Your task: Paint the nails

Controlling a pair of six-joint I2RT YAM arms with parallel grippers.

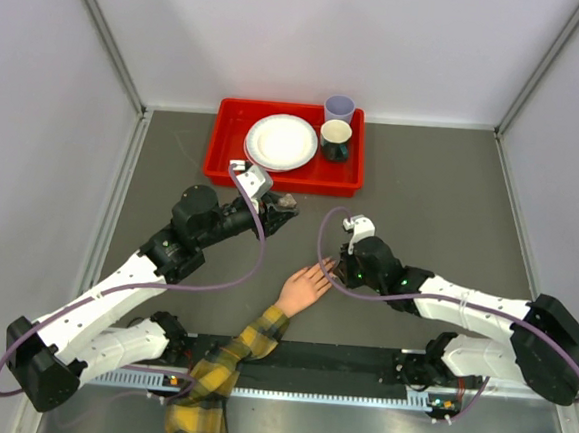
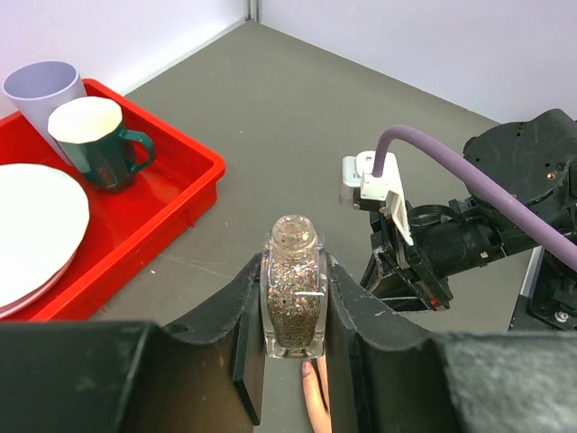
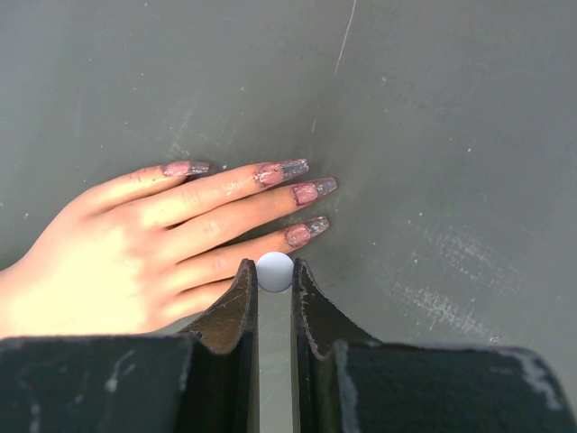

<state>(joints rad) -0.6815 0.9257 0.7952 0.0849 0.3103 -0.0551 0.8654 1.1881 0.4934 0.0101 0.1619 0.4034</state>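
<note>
The pale peach mannequin hand (image 1: 304,290) lies palm down on the grey table, its arm in a yellow-and-black plaid sleeve (image 1: 219,367). Its long nails (image 3: 306,191) look pink with glittery tips. My right gripper (image 3: 272,269) hovers over the little-finger side of the hand (image 3: 135,244), shut on a small white round cap (image 3: 275,271); whatever hangs below the cap is hidden. My left gripper (image 2: 294,269) is up and to the left of the hand, shut on a small clear bottle (image 2: 294,289) of glitter polish with its neck uncapped. Two fingers show under the bottle.
A red tray (image 1: 229,162) at the back holds a white plate (image 1: 281,142), a dark green mug (image 1: 336,140) and a lilac cup (image 1: 339,108). Grey walls close in the table on three sides. The right arm's wrist (image 2: 424,244) stands off to the right of the bottle.
</note>
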